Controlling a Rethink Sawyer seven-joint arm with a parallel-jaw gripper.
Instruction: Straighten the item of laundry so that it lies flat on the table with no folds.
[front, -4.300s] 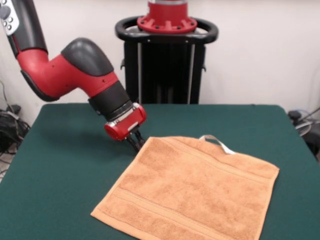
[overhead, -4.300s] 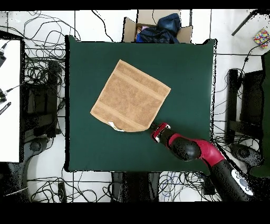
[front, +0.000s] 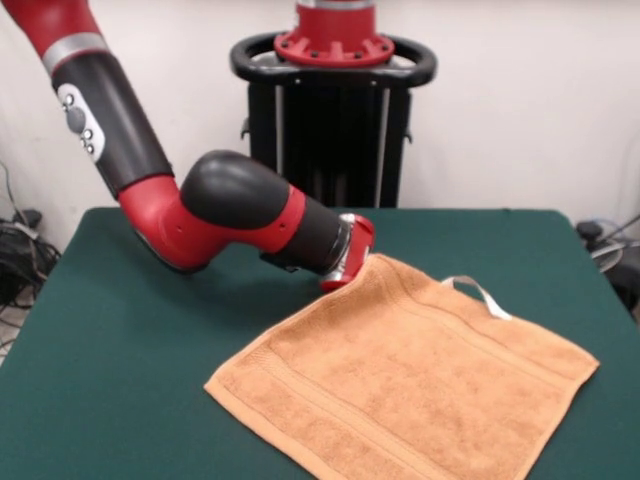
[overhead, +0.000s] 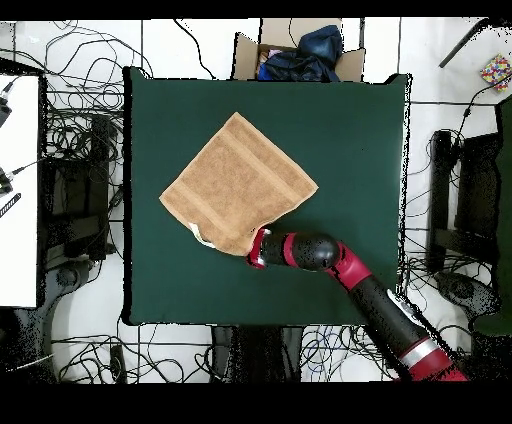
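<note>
A: Where is the small, roughly square orange-tan terry towel (front: 405, 385) lying now?

B: It is lying spread as a diamond on the large rectangular table with the dark green felt-like top (front: 130, 400). In the overhead view the towel (overhead: 237, 184) is sitting left of the table's middle, well clear of every edge of the green top (overhead: 365, 130). Compared with the earlier frames, it is sitting a little nearer the table's left edge in that view, and it is turned slightly.

A: And the red and black arm's gripper (front: 357, 262)?

B: It is meeting the towel's corner that points toward the robot's edge of the table. In the front view that corner is lifting off the felt, rising up to the red wrist. Earlier the gripper was standing just beside this same corner of the towel, with the arm coming in steeper; now the forearm is lying low and nearly level over the table.

A: Is it clamped on the cloth?

B: I cannot tell. The fingertips are hiding behind the wrist and the raised corner in both views, including the overhead one (overhead: 257, 249).

A: Anything else that differs?

B: The small white tag (front: 480, 292) is still sticking out along the towel's robot-side edge, now further toward the right in the front view. In the overhead view the tag (overhead: 201, 236) is showing at the lower left edge.
</note>
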